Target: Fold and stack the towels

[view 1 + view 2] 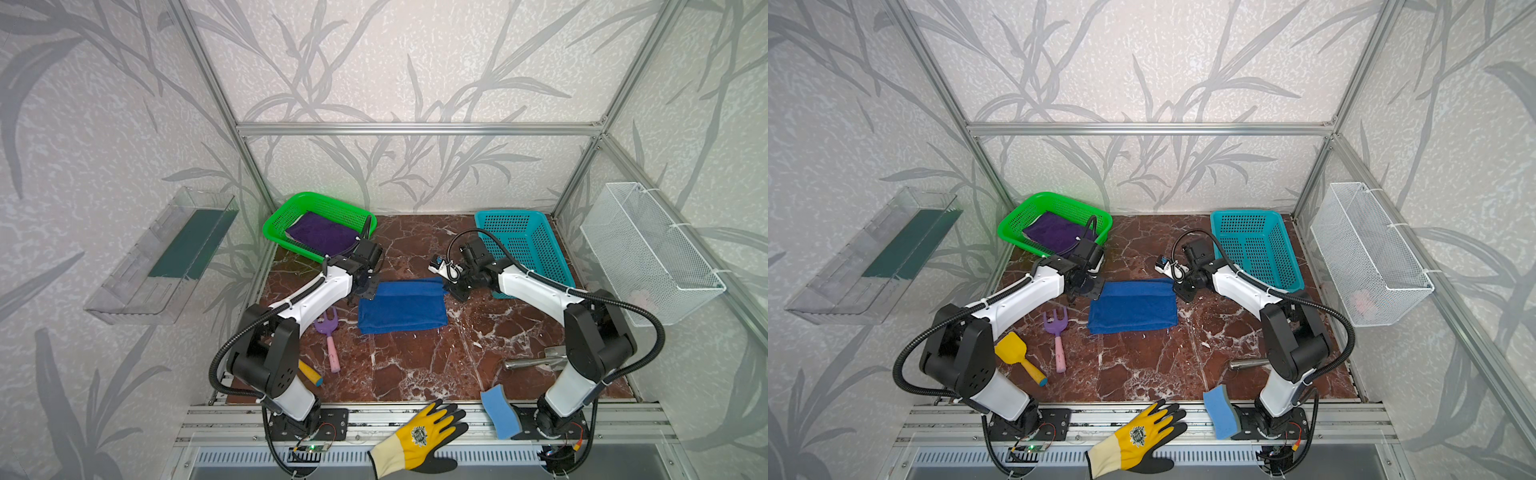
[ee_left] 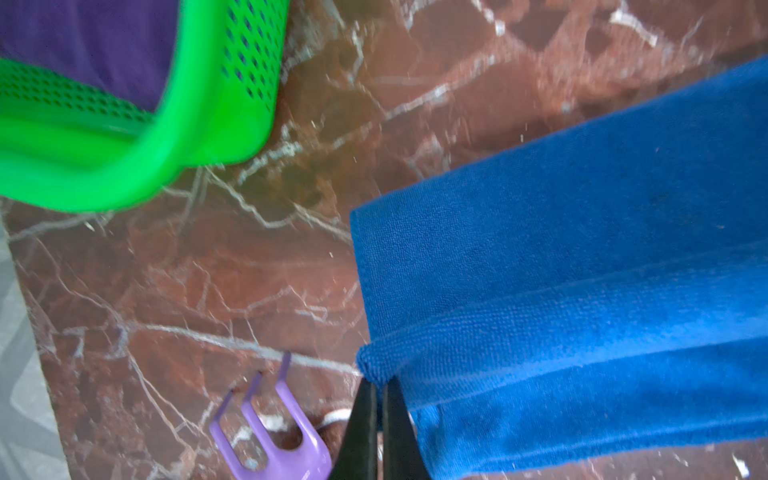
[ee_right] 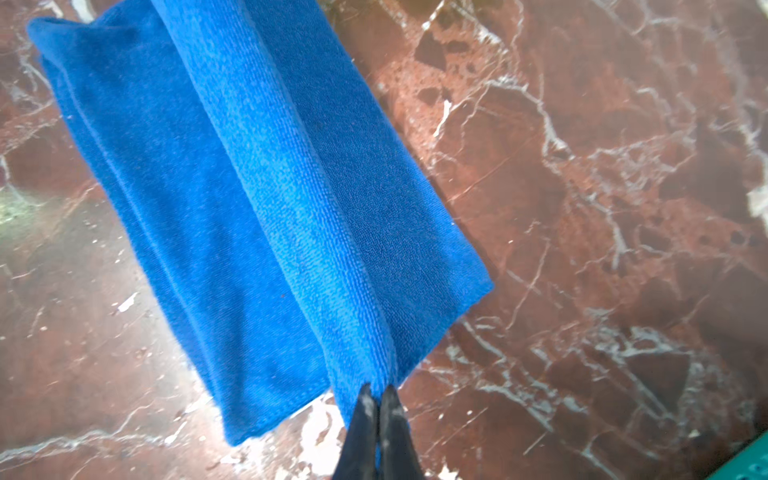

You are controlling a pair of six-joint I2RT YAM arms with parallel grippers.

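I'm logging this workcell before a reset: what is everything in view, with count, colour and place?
blue towel: one, royal blue, partly folded mid-table
purple towel: one, dark purple, in the green basket
green basket: one, green, table's far left
teal basket: one, teal, table's far right
toy rake: one, purple and pink, left of blue towel
toy shovel: one, yellow, table's near left
metal tool: one, silver, table's near right
sponge: one, light blue, front edge
glove: one, yellow and black, front rail
clear tray: one, transparent, left wall
wire basket: one, white, right wall
table: one, red-brown marble, cell floor
left gripper: one, black, shut on blue towel's corner
right gripper: one, black, shut on blue towel's other far corner
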